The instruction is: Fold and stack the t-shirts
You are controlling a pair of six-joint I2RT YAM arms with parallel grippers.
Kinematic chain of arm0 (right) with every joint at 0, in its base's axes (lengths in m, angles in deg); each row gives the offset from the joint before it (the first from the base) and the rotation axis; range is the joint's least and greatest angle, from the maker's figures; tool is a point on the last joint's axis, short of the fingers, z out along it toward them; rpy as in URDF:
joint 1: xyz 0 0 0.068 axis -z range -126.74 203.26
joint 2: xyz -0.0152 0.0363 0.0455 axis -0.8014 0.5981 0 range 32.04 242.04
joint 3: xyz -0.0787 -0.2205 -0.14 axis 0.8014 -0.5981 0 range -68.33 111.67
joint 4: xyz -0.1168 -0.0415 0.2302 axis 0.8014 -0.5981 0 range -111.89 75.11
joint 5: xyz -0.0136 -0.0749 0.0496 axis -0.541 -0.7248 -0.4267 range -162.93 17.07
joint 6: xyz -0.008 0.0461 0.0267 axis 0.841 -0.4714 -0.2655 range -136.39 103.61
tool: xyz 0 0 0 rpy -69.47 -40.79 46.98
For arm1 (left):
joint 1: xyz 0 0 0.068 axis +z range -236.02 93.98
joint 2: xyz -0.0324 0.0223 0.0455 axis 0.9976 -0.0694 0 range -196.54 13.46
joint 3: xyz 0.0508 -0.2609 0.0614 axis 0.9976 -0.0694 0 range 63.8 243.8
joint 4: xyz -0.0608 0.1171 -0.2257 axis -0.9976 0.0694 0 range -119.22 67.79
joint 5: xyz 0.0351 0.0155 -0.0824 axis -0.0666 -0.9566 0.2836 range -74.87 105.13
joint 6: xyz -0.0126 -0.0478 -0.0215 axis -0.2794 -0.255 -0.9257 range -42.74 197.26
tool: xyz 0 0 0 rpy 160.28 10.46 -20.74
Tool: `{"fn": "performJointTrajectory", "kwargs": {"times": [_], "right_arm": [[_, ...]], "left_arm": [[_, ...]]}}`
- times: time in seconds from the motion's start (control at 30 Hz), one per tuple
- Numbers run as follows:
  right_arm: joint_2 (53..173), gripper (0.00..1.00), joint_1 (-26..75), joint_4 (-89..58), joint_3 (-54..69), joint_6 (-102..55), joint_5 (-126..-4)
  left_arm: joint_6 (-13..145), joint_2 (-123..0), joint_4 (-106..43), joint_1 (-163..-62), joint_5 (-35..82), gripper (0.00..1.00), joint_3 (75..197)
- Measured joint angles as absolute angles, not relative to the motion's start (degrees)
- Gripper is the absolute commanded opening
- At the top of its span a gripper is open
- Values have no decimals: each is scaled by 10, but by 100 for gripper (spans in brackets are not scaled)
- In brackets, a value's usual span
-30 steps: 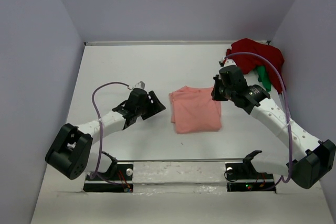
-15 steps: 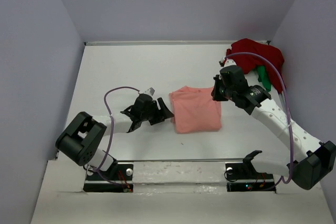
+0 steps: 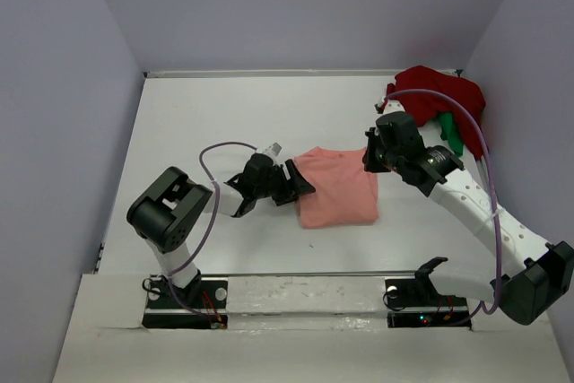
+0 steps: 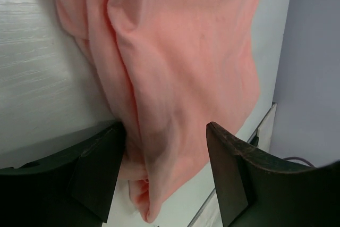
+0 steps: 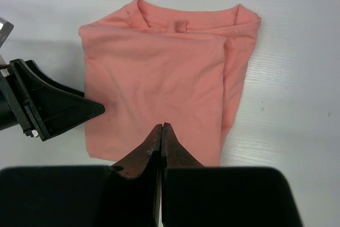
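We are folding the salmon-pink cloth t-shirt (image 3: 339,187), mid-frame on the white surface (image 3: 224,114).
Left end effector (image 3: 298,184) spread, straddling the shirt's left edge; right end effector (image 5: 161,128) pressed together above it. Next we probably need to pinch that edge.

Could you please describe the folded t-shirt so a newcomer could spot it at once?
On the white table, look near the middle. The salmon-pink t-shirt lies there folded flat into a rough rectangle. Unlike the dark red t-shirt bunched in the far right corner, it is pale and neat.
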State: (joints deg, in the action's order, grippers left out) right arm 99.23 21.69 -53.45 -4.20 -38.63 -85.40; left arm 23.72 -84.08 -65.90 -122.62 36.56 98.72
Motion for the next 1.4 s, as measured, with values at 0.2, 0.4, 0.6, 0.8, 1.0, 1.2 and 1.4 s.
{"fn": "performJointTrajectory", "kwargs": {"times": [0.2, 0.4, 0.6, 0.8, 1.0, 1.2, 1.4], "right_arm": [[992, 0, 217, -535, -42, -386, -856], [992, 0, 217, -535, -36, -387, -856], [992, 0, 217, -535, -35, -388, -856], [992, 0, 217, -535, -35, -389, -856], [992, 0, 217, -535, -35, -389, -856], [992, 0, 217, -535, -35, -389, -856], [996, 0, 217, -534, -35, -389, -856]], "left_arm": [[219, -870, -689, -1241, 374, 57, 999], [211, -881, -677, -1243, 367, 3, 999], [215, -881, -669, -1238, 361, 0, 999], [235, -881, -645, -1213, 361, 0, 1013], [278, -883, -575, -1189, 335, 0, 1063], [326, -883, -487, -1177, 299, 0, 1123], [395, -885, -360, -1145, 262, 0, 1221]]}}
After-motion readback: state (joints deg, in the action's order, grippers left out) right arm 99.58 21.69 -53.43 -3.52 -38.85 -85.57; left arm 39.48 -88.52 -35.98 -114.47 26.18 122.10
